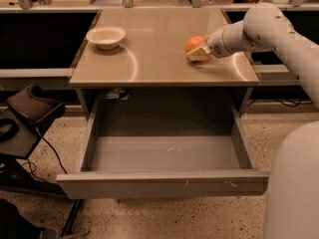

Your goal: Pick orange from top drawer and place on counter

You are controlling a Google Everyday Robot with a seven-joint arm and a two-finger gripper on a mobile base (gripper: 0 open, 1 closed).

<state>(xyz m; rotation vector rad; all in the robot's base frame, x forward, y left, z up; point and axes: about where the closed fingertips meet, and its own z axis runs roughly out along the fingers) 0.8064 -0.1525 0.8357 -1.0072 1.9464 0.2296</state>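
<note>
The orange (194,43) is by my gripper (196,52) at the right part of the counter (149,59), low over its surface or resting on it. The pale fingers (200,55) are opening at the fruit's lower side, and my white arm reaches in from the right. The top drawer (164,183) is pulled fully open below the counter, and its grey floor shows nothing inside.
A shallow off-white bowl (105,36) sits at the counter's back left. A dark chair or stand with cables (27,116) is on the floor to the left of the drawer. My white base (294,188) fills the lower right. Dark shelves flank the counter.
</note>
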